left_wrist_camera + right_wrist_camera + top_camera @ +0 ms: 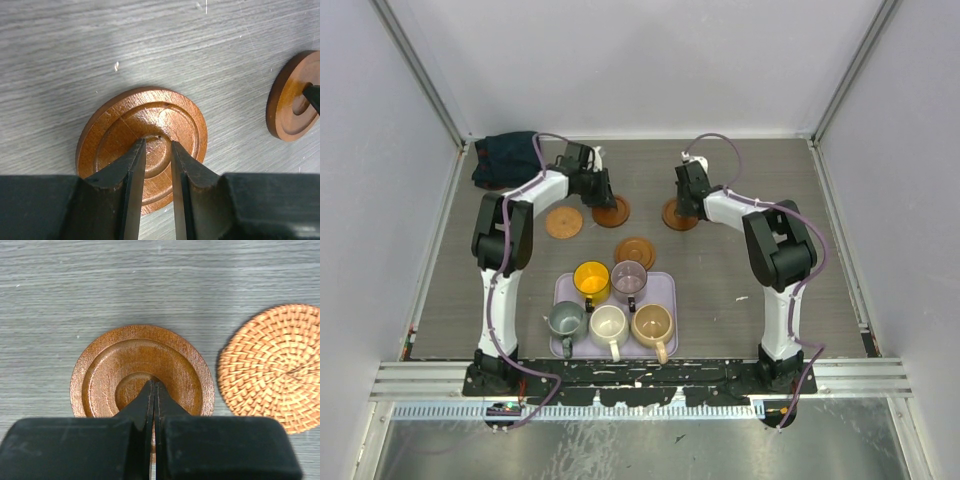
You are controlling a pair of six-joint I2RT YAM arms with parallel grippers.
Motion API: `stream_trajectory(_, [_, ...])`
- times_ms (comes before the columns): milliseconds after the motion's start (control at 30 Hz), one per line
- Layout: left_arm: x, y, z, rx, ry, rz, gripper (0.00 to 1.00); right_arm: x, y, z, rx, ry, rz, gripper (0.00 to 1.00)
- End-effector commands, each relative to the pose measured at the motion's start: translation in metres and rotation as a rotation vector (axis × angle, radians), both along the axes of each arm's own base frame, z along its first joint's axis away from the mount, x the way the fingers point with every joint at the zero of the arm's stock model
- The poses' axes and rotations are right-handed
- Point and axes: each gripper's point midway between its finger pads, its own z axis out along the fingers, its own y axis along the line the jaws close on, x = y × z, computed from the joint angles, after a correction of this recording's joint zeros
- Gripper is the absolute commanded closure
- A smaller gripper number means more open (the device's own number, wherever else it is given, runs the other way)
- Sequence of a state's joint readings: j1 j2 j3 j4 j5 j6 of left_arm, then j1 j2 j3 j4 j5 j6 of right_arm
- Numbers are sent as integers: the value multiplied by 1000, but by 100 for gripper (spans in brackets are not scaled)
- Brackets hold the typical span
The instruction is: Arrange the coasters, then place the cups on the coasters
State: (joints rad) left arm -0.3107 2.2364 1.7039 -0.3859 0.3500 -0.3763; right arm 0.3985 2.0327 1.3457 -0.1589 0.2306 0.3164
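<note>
Five brown coasters lie on the table beyond the tray. My left gripper (605, 197) (157, 144) is tip-down on the centre of one ringed coaster (613, 212) (142, 132), its jaws a narrow gap apart with nothing between them. On the centre of another ringed coaster (677, 216) (142, 370) rests my right gripper (684, 207) (154, 384), which is shut and holds nothing. That same coaster (290, 95) shows at the right edge of the left wrist view. A flat coaster (563, 222), a ringed coaster and a woven coaster (634, 252) (275, 365) lie free. The yellow (591, 279), purple (629, 277), grey-green (566, 319), white (608, 324) and tan (652, 321) cups stand on the tray.
The lavender tray (663, 285) sits near the front centre between the arm bases. A dark bundle of cloth (505, 158) lies in the back left corner. Walls close the table in at the left, right and back.
</note>
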Motion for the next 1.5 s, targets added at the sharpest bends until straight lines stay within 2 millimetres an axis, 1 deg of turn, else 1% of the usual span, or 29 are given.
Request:
stream_trajectory(0, [18,-1,26,-37,-67,-25,72,20,-8,45,-7,-100,-11,99])
stream_trajectory(67, [18,-5,34,-63,-82,-46,72,24,-3,58,11,-129,10,99])
stream_trajectory(133, [18,-8,50,-88,-111,-59,72,27,1,74,28,-167,24,99])
stream_trajectory(167, [17,-10,58,-99,-131,-65,72,27,7,82,58,-181,55,99])
stream_trajectory(300, [13,-10,110,-136,-248,-75,71,26,17,124,103,-272,105,99])
stream_trajectory(333, [10,-8,122,-137,-277,-75,71,24,22,136,115,-294,122,99])
stream_trajectory(367, [7,-5,132,-133,-302,-70,71,21,24,143,121,-302,136,99])
stream_trajectory(400, [4,-1,140,-122,-321,-59,71,17,28,148,127,-304,153,99])
stream_trajectory(467, [-5,12,147,-80,-339,-15,70,6,38,151,139,-288,192,99])
stream_trajectory(500, [-11,21,143,-51,-332,14,70,0,44,149,143,-275,212,99])
stream_trajectory(533, [-16,29,134,-14,-313,44,70,-8,51,146,146,-261,234,99])
stream_trajectory(567, [-23,43,119,40,-279,87,69,-15,57,142,143,-247,255,99])
stream_trajectory(633, [-35,63,97,103,-213,141,70,-30,71,132,139,-215,294,99])
stream_trajectory(700, [-48,79,75,132,-141,185,72,-45,84,118,136,-177,328,99])
stream_trajectory(800, [-63,95,53,143,-69,226,74,-65,102,99,139,-126,366,99])
stream_trajectory(900, [-71,103,42,174,-31,234,75,-82,119,85,135,-89,409,99])
stream_trajectory(1033, [-78,114,28,241,22,250,77,-99,131,72,134,-47,431,99])
stream_trajectory(1167, [-76,118,17,263,48,264,77,-114,136,58,130,5,437,99])
stream_trajectory(1367, [-70,125,8,279,71,282,77,-140,141,32,126,105,451,99])
stream_trajectory(1467, [-67,131,4,278,81,297,77,-149,140,19,113,142,447,99])
